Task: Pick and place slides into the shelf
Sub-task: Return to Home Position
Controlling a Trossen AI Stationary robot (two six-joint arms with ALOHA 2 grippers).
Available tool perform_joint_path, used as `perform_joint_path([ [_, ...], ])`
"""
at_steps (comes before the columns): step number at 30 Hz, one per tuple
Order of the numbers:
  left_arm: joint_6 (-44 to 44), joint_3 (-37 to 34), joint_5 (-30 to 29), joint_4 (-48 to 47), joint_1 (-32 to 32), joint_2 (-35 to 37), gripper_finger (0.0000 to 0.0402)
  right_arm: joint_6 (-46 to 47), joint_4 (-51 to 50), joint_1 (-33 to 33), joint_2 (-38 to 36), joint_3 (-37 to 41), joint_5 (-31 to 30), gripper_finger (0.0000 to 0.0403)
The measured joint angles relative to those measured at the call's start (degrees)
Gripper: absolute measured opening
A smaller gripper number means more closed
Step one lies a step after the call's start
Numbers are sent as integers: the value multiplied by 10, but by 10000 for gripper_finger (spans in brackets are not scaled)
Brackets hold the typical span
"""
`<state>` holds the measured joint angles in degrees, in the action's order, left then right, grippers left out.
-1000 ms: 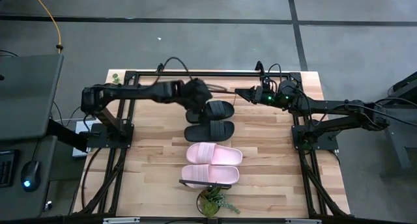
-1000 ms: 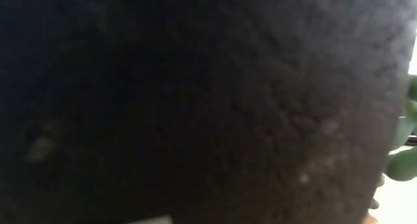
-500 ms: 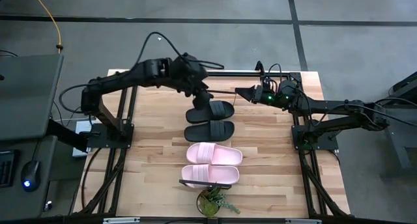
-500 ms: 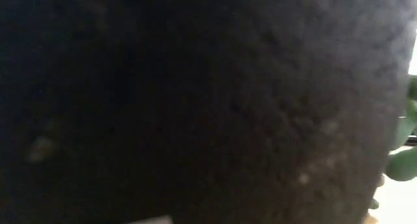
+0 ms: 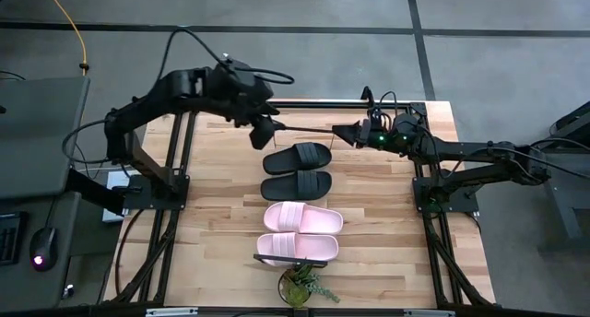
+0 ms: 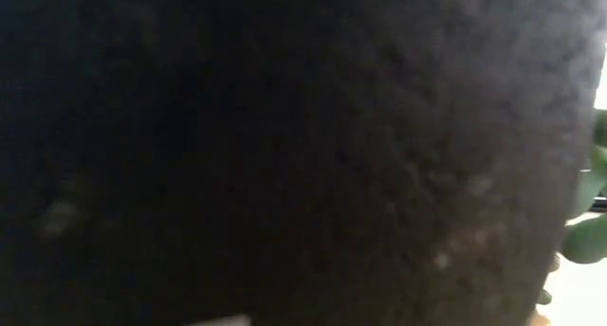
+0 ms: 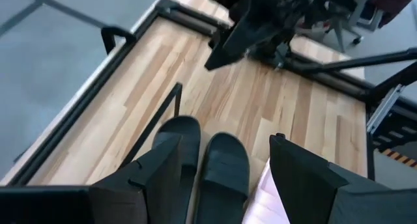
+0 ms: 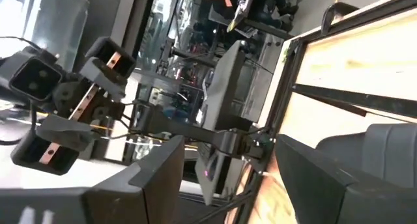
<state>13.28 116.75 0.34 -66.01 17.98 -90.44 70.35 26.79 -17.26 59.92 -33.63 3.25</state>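
Two black slides (image 5: 297,157) (image 5: 295,184) and two pale pink slides (image 5: 303,218) (image 5: 297,247) lie soles down, side by side in a row down the table's middle. They lie between the shelf's thin black end bars (image 5: 309,130) (image 5: 263,258). The shelf's plank is hard to tell from the tabletop. My left gripper (image 5: 262,133) is open and empty, raised beyond the far black slide (image 7: 176,142), to its left. My right gripper (image 5: 343,131) is open and empty at the shelf's far right end.
A small potted plant (image 5: 300,285) stands at the table's near edge, just before the near pink slide. Something dark fills nearly the whole low view, with only green leaves (image 6: 583,236) at its right. Bare tabletop (image 5: 221,216) lies on both sides of the row.
My left gripper has risen from the far black slide and drawn back toward the table's far left. The arm has folded back with it. The black slide lies where it was. My right arm has kept still.
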Motion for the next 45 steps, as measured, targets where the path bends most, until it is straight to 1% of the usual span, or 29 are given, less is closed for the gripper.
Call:
perform_joint_path([
  [4, 0, 0, -10, 2, 0, 32, 211, 0, 29, -5, 0, 1, -2, 231],
  [6, -1, 0, -13, 4, 0, 48, 211, -28, 79, -5, 0, 1, 3, 231],
  [10, -17, 0, -24, 12, 0, 85, 211, -103, 225, -5, 0, 1, 18, 231],
  [12, -19, 0, -30, 29, 0, 106, 211, -128, 267, -5, -8, 0, 19, 231],
  [13, -19, 0, -30, 35, 0, 115, 211, -138, 269, -5, -16, -3, 18, 231],
  [16, -28, 0, -41, 48, 0, 140, 211, -165, 212, -5, -49, -23, 16, 231],
  [19, -37, 0, -52, 44, 0, 164, 211, -202, 109, -3, -91, -62, 15, 231],
  [22, -35, -1, -63, 45, 0, 182, 211, -248, -37, 5, -128, -124, 8, 231],
  [25, -25, -2, -69, 47, 0, 188, 211, -291, -173, 17, -146, -197, -23, 231],
  [27, -25, -2, -70, 45, 0, 188, 211, -318, -239, 26, -150, -246, -41, 231],
  [30, -9, -2, -69, 46, 0, 181, 211, -345, -305, 36, -149, -307, -62, 231],
  [33, 5, -3, -54, 44, 0, 170, 211, -358, -339, 45, -149, -339, -73, 231],
  [35, 9, -3, -36, 41, 0, 168, 211, -356, -345, 48, -151, -344, -77, 231],
  [38, 16, -3, -29, 41, 0, 169, 211, -338, -347, 53, -150, -344, -78, 231],
  [42, 17, -3, -34, 27, 0, 174, 211, -329, -350, 68, -144, -344, -74, 231],
  [45, 18, -3, -58, 12, 0, 189, 211, -335, -349, 76, -148, -344, -80, 231],
])
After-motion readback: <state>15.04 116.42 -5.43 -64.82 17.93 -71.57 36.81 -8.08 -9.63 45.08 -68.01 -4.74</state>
